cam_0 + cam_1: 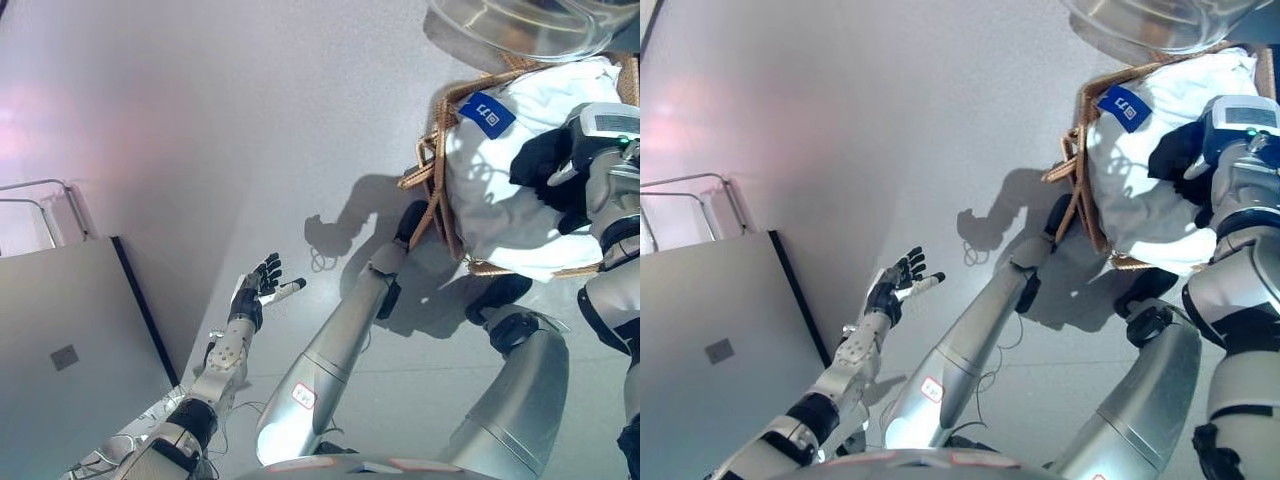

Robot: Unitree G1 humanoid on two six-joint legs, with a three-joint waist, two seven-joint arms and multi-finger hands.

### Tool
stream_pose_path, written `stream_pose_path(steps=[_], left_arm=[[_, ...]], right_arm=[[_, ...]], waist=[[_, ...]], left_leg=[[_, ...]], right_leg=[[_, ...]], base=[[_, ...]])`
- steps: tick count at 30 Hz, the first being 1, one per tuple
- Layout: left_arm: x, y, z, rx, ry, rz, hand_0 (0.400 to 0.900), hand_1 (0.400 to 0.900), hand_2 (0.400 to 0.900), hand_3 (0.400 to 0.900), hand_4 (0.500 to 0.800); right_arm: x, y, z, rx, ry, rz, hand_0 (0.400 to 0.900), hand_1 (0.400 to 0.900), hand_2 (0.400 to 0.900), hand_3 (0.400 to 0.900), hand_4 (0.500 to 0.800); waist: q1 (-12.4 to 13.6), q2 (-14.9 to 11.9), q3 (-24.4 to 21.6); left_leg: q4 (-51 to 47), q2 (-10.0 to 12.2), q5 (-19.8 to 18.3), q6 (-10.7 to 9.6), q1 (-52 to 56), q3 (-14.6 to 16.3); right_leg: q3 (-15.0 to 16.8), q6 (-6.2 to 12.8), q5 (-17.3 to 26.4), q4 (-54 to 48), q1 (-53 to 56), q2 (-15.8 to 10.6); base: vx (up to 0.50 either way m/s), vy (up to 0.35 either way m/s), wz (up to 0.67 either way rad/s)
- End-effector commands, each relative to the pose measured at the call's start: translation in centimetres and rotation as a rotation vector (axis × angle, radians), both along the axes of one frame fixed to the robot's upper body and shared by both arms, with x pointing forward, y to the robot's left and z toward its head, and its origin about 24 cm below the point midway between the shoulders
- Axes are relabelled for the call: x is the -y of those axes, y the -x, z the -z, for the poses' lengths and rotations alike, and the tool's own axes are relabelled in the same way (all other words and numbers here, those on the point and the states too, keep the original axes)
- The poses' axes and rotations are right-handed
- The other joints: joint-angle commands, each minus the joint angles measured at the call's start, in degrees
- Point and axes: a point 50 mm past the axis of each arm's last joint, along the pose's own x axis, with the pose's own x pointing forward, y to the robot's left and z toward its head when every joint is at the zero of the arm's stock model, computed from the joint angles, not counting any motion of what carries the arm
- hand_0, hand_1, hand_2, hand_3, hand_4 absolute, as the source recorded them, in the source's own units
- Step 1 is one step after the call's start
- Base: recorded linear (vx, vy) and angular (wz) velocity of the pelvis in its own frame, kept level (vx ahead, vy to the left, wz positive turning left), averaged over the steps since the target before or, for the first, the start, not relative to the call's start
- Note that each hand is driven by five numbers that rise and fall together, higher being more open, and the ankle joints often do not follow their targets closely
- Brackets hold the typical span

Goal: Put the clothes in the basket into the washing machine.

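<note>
Grey floor fills most of the view. Grey panel with a metal rail at lower left. Washing machine's glass door at top right, wicker basket just below it. White clothes with a blue patch fill the basket. Right hand rests on the white clothes; can't tell the fingers' state. Left hand hangs over bare floor, well apart from the basket, fingers spread wide, holding nothing.

Bright, even light; crisp dark shadows on the grey floor, pinkish glare at left.
</note>
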Motion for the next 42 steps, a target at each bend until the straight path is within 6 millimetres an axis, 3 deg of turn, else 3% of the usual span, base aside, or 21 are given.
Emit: stream_pose_path(steps=[1,10,17,25,27,31,35,40,41,42], left_arm=[[-1.2,1.6,1.5,-0.048,0.048,-0.135,0.9,0.9,0.9,0.9,0.8],[-0.8,1.3,1.8,-0.061,0.042,-0.14,0.9,0.9,0.9,0.9,0.8],[-1.4,1.2,2.1,-0.079,0.019,-0.167,0.9,0.9,0.9,0.9,0.8],[-2.6,1.3,2.5,-0.106,0.0,-0.204,0.9,0.9,0.9,0.9,0.8],[-2.8,1.4,2.7,-0.118,-0.004,-0.215,0.9,0.9,0.9,0.9,0.8],[-2.9,1.8,3.2,-0.148,-0.016,-0.231,0.9,0.9,0.9,0.9,0.8],[-3.6,2.5,3.9,-0.188,-0.059,-0.253,0.9,0.9,0.9,0.9,0.8],[-4.8,3.6,4.7,-0.231,-0.115,-0.28,0.9,0.9,0.9,0.9,0.8],[-4.8,3.6,4.8,-0.231,-0.115,-0.28,0.9,0.9,0.9,0.9,0.8],[-5.1,4.2,5.1,-0.25,-0.131,-0.293,0.9,0.9,0.9,0.9,0.8]], right_arm=[[6.1,5.1,-4.6,0.031,0.196,0.23,0.4,0.4,0.4,0.4,0.5],[5.3,4.3,-4.8,0.03,0.211,0.201,0.4,0.4,0.4,0.4,0.5],[3.3,2.5,-4.4,0.065,0.177,0.13,0.4,0.4,0.4,0.4,0.5],[2.0,1.4,-2.7,0.152,-0.005,0.07,0.4,0.4,0.4,0.4,0.5],[1.6,1.2,-0.7,0.193,-0.142,0.064,0.4,0.4,0.4,0.4,0.5],[0.1,0.9,5.1,0.312,-0.517,0.073,0.4,0.4,0.4,0.4,0.5],[-2.7,0.8,10.2,0.384,-0.8,0.089,0.4,0.4,0.4,0.4,0.5],[-5.8,2.0,16.2,0.343,-0.985,0.117,0.4,0.4,0.4,0.4,0.5],[-5.8,2.0,16.3,0.342,-0.986,0.117,0.4,0.4,0.4,0.4,0.5],[-7.3,3.3,19.5,0.324,-1.098,0.148,0.4,0.4,0.4,0.4,0.5]], waist=[[-0.85,5.59,0.62],[-2.05,5.45,1.04],[-2.86,4.33,1.93],[-4.31,1.97,2.81],[-4.92,1.31,2.97],[-5.95,0.43,3.16],[-6.81,-0.37,2.96],[-7.64,-1.44,1.84],[-7.64,-1.43,1.89],[-8.2,-2.14,1.09]], left_leg=[[0.94,-1.03,-5.6,-1.19,-0.89,1.8],[-0.25,-0.76,-5.37,-1.18,0.94,1.69],[-4.34,0.3,-3.81,-1.57,5.27,1.54],[-10.83,2.63,-1.28,-2.35,12.5,0.17],[-12.67,3.15,-0.56,-2.52,14.55,-0.11],[-16.13,4.11,0.55,-2.62,18.99,-0.29],[-19.9,5.07,1.67,-2.92,23.79,-0.64],[-24.38,6.3,2.86,-3.08,30.24,-0.87],[-24.47,6.32,2.88,-3.08,30.4,-0.9],[-25.84,6.87,3.0,-2.96,33.01,-0.6]], right_leg=[[0.36,-0.23,0.61,-0.44,6.24,2.36],[0.44,-0.16,0.2,-0.74,7.45,2.56],[-0.12,-0.02,1.28,-3.76,11.03,4.02],[-2.61,0.1,3.33,-10.91,18.86,6.77],[-3.26,0.17,3.96,-13.2,21.26,7.64],[-4.36,0.3,4.83,-17.52,26.12,9.34],[-5.22,0.41,5.7,-22.14,31.14,10.99],[-5.52,0.65,7.31,-28.28,37.62,12.7],[-5.56,0.65,7.36,-28.42,37.81,12.75],[-5.6,0.95,7.96,-31.27,40.78,13.23]], base=[[0.03,-0.016,-0.02],[0.01,-0.003,-0.01],[0.0,-0.025,-0.1],[-0.02,-0.046,-0.12],[-0.02,-0.045,-0.13],[0.0,-0.021,-0.18],[0.0,-0.021,-0.15],[0.02,-0.01,-0.13],[0.05,0.004,-0.2],[0.05,0.008,-0.22]])
